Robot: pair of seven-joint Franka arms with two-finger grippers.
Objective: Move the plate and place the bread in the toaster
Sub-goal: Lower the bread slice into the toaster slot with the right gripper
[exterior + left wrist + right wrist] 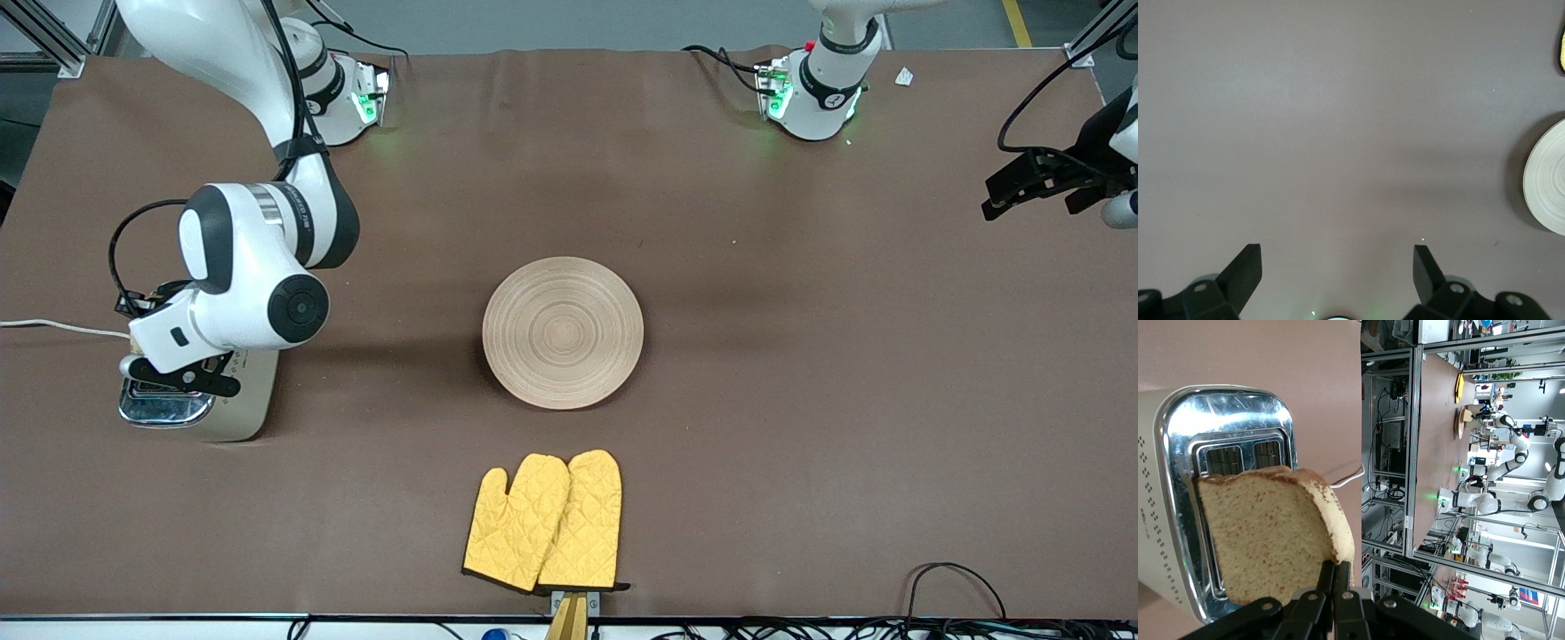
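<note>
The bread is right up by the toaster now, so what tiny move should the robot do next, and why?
Probably ease the bread down into one of the slots of the toaster. The right gripper is shut on the slice's edge and holds it just over the chrome top, not yet inside. The plate already sits bare mid-table, and the left gripper waits open off toward its own end.

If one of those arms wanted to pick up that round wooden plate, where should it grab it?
Probably at the rim. The plate lies flat and bare on the table, far too wide to span, so one finger would go over the raised edge and one under it. The open left gripper, which is free, could come in low from its own end of the table.
</note>
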